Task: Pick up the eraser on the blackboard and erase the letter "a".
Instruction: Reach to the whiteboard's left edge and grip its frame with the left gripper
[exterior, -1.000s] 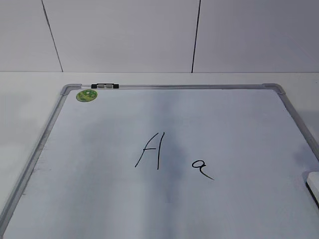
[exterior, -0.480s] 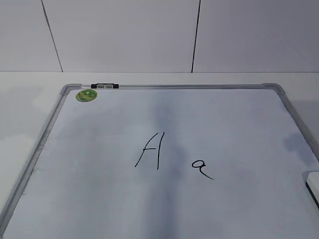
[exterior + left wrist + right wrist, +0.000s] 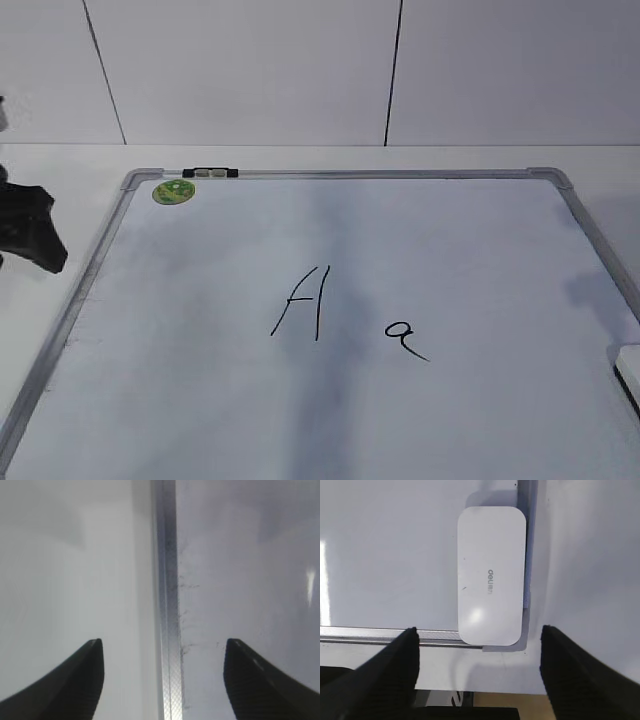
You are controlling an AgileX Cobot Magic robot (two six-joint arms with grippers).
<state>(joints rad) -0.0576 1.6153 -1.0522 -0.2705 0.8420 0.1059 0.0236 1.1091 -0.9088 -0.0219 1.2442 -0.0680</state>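
Note:
The blackboard [image 3: 480, 250] is a white board in a grey frame, lying flat. On it are a capital "A" [image 3: 303, 301] and, to its right, the small letter "a" [image 3: 403, 339]. The eraser [image 3: 628, 365] lies at the board's right edge, cut off by the picture. In the right wrist view the eraser [image 3: 491, 575] is white and rests over the board's frame. My right gripper [image 3: 477, 630] is open and empty above it, jaws wide apart. My left gripper [image 3: 162, 645] is open and empty over the board's left frame [image 3: 167, 605]. The left arm [image 3: 25, 230] shows at the far left.
A round green magnet [image 3: 173, 191] sits at the board's far left corner, next to a small black and grey clip [image 3: 211, 173] on the frame. A white wall stands behind the table. The table's edge [image 3: 520, 690] lies just beyond the eraser.
The left arm has come into the exterior view at the left edge. The shadow near the board's right edge has shifted. The eraser and the writing have not moved.

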